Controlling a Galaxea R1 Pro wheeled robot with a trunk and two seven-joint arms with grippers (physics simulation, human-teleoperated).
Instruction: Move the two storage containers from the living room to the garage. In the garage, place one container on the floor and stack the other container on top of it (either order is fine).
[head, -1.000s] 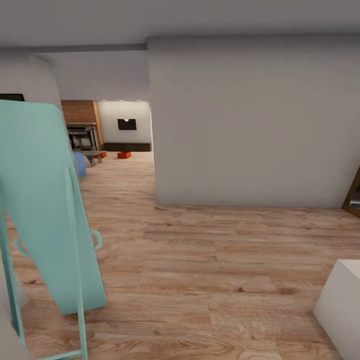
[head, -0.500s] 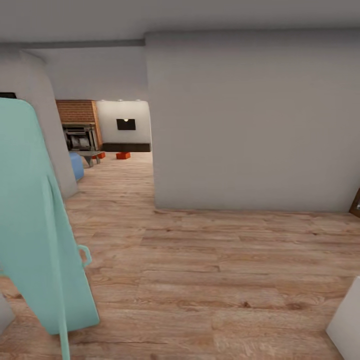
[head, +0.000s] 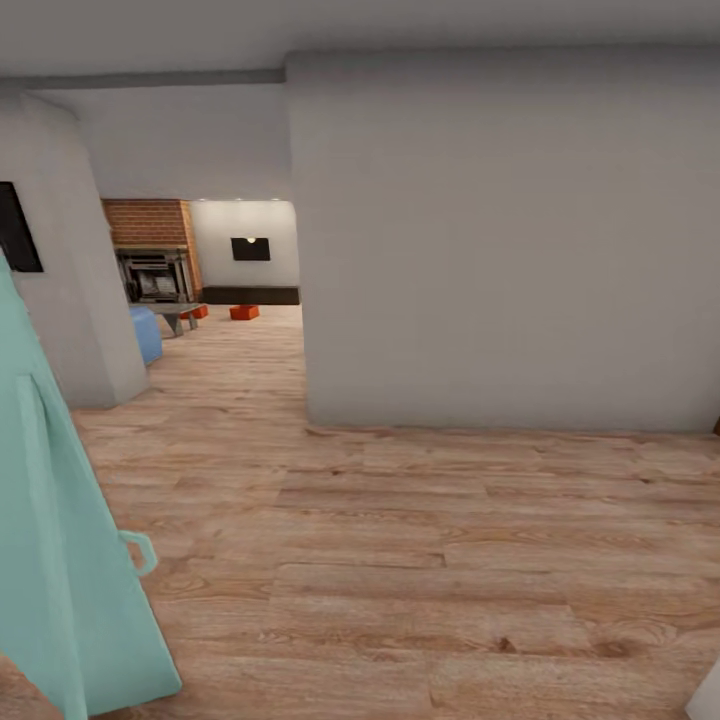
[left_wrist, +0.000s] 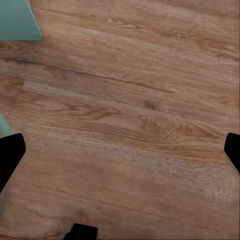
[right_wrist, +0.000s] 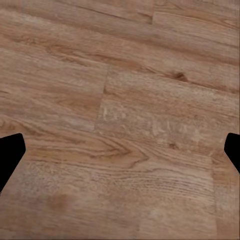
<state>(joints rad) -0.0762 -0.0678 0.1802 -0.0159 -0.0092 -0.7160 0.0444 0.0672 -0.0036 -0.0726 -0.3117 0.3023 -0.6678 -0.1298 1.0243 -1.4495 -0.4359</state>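
Rolling over wood plank flooring (head: 420, 560), the robot is carrying nothing: left gripper (left_wrist: 120, 150) and right gripper (right_wrist: 120, 150) are both hanging spread wide over bare boards. A mint-green stand (head: 60, 560) is leaning at ten o'clock. Beyond a grey wall (head: 500, 250) at twelve, the two storage containers (head: 243, 312) are sitting far off at eleven o'clock on the living room floor. They look rigid, smooth and probably light; gripping opposite walls or the rim seems wisest.
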